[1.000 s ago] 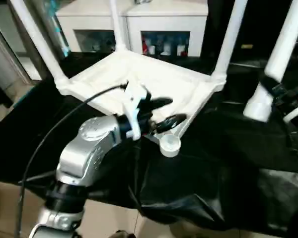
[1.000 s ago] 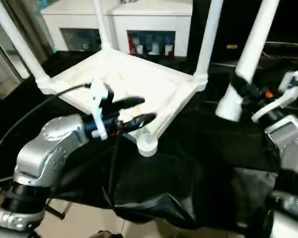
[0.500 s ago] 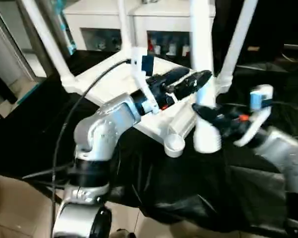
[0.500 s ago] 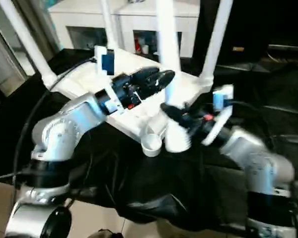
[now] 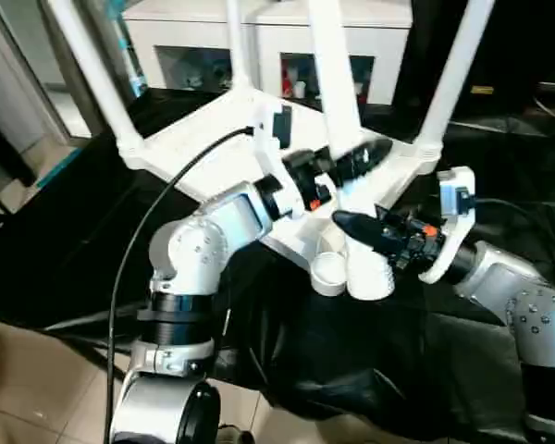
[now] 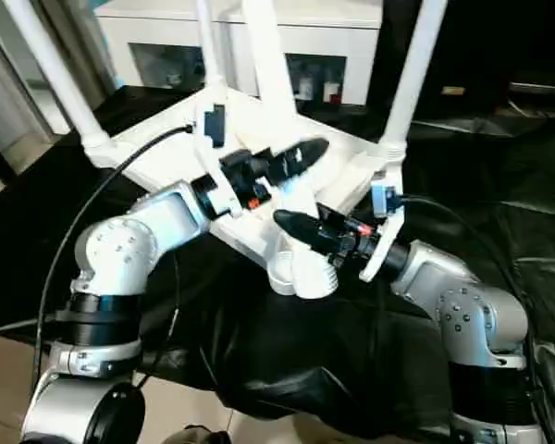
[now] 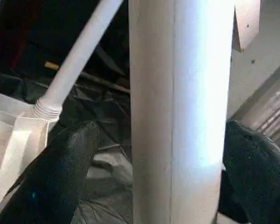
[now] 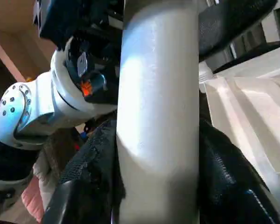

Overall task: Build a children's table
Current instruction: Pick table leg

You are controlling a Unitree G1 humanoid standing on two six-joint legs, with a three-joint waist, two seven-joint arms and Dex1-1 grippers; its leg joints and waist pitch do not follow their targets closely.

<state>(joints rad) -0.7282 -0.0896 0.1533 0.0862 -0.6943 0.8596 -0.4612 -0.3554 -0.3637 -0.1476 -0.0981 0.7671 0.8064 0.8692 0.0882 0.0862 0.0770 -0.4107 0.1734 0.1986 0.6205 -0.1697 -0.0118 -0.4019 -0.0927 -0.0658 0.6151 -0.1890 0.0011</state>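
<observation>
Leg (image 5: pixel 338 83) number four is hanging upright just beside the empty corner socket (image 5: pixel 327 271) of the upturned table top (image 5: pixel 203 139) on the black-draped surface (image 5: pixel 444 351). Right gripper (image 5: pixel 356 227) fingers are pinching it just above its flared foot, carrying it; left gripper (image 5: pixel 365 155) fingers are straddling the tube higher up, spread wide, likely to steady it.

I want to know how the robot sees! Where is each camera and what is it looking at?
Head cameras: look down from the robot's head at the upturned table; both silver arms show.
Left wrist camera: looks along the left gripper, fingers either side of the loose leg.
Right wrist camera: looks along the right gripper, which holds the leg.
All views share that leg.
</observation>
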